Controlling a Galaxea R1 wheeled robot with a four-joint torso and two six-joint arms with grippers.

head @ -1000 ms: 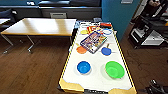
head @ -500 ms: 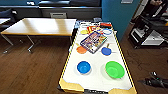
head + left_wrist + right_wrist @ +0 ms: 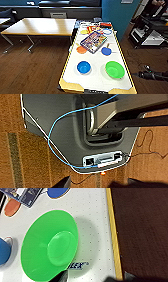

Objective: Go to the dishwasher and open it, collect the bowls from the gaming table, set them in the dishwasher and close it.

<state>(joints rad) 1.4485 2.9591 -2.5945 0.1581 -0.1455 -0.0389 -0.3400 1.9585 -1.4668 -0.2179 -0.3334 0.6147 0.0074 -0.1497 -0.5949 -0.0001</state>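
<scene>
The gaming table (image 3: 123,65), white-topped with a yellow rim, stands right in front of me. On its near end sit a deep blue bowl (image 3: 83,67) and a wider lime-green bowl (image 3: 114,69). Farther back lie a flat blue paddle (image 3: 106,51) and a flat orange paddle (image 3: 81,49). My right arm (image 3: 153,75) hangs low just right of the table. Its wrist view looks down on the green bowl (image 3: 50,245) close below, with the blue bowl (image 3: 3,250) beside it and the yellow rim (image 3: 113,233) alongside. The dishwasher is out of view.
A colourful game box (image 3: 93,41) lies mid-table, with more bright pieces behind it. A wood-topped table (image 3: 40,26) stands to the left over wooden floor. A dark cart (image 3: 150,30) is at the right. The left wrist view faces my own grey base (image 3: 62,129) with a blue cable.
</scene>
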